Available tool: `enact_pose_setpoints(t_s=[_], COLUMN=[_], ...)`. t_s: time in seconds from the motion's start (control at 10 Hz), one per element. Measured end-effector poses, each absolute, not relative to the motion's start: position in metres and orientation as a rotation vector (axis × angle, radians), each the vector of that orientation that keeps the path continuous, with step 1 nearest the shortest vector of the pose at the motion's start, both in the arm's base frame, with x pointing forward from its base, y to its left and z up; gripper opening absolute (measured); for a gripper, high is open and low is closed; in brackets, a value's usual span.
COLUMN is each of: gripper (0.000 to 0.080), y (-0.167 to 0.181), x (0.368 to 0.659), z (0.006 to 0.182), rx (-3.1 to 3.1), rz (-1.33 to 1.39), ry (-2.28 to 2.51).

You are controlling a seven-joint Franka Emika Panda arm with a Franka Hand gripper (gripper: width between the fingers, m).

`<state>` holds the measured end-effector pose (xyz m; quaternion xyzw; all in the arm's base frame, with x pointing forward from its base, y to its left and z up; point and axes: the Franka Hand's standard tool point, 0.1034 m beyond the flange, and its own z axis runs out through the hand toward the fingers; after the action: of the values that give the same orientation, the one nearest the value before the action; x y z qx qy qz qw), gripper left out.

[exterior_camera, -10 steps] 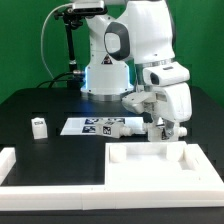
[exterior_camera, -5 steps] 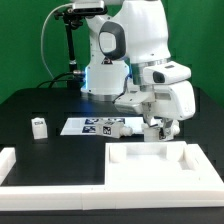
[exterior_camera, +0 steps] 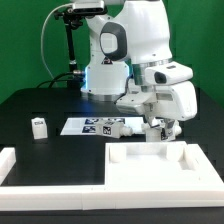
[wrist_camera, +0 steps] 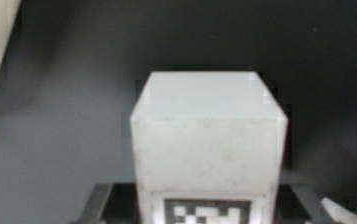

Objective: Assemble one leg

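Note:
My gripper is at the exterior view's right, just above the far edge of the large white tray-like panel. In the wrist view the gripper is shut on a white leg. Dark fingers flank the leg's tagged end, and the leg rests on the dark table. In the exterior view the held leg is partly hidden by the fingers. Another leg stands alone at the left. A third white part sits by the marker board's right end.
The marker board lies flat in the middle of the black table. A white L-shaped rim runs along the front left. The robot base and a black stand are behind.
The gripper with the leg has turned slightly over the last second. Nothing else has moved.

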<state>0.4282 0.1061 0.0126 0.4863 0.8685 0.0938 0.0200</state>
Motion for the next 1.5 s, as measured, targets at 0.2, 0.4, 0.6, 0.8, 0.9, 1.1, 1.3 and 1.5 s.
enact_pose_setpoints(t_s=[0.2,0.4,0.6,0.8,0.9,1.1,1.3,1.5], gripper=[0.0284,0.0284,0.0284,0.0284,0.0448,0.0608,0.0641,0.0648], y=[0.108,0.111,0.109,0.109,0.109,0.108,0.096,0.076], x=[0.427,0.424,0.426,0.425,0.425,0.427,0.439,0.461], z=[0.014,0.014,0.013,0.013,0.013,0.014,0.029,0.06], rx=[1.368,1.281,1.291,1.292,1.292,1.285,1.282,1.315], rz=[0.292,0.29,0.288,0.289,0.288,0.288,0.27,0.241], ry=[2.757,2.794,2.79,2.79,2.79,2.79,2.756,2.673])
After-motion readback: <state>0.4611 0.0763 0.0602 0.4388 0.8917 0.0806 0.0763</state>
